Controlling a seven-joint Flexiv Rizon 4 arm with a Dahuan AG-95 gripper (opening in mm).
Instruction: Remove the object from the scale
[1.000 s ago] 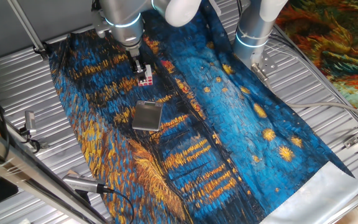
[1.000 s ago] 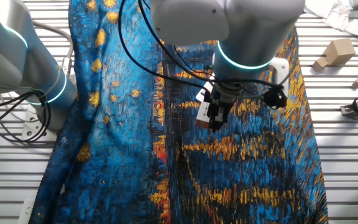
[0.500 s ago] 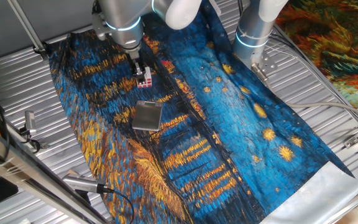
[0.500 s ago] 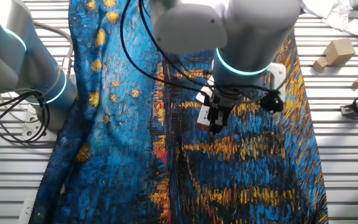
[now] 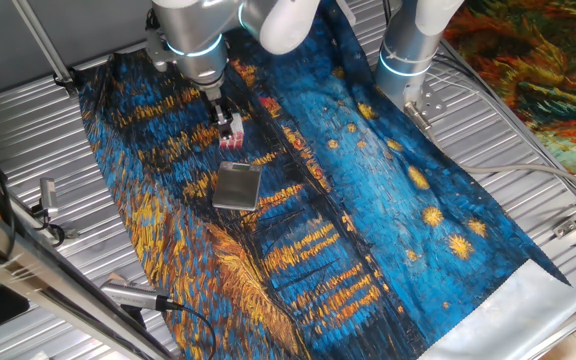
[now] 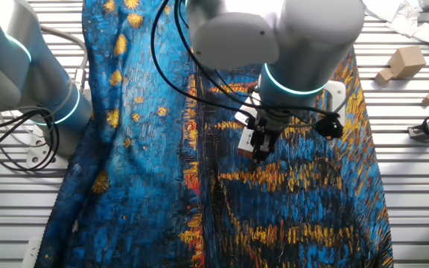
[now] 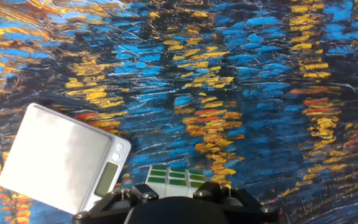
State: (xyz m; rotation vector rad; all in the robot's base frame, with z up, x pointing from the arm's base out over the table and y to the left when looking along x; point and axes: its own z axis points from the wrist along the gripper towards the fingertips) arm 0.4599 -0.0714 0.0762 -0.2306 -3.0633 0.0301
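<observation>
Carrying the cube [image 5: 233, 130], hand [image 5: 226, 125] clamped on it & held clear of the scale [image 5: 237, 186], which sits bare on the cloth-covered tabletop [image 5: 368, 230] nearby, so removal looks basically done; next: lower cube onto cloth beside scale, then let go.

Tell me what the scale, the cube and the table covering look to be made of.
Scale: brushed metal top, probably steel, judging by its dull grey sheen; small display at its edge. Puzzle cube in the claw: likely glossy plastic with coloured stickers. Cloth: printed fabric; it creases and drapes over the table.
</observation>
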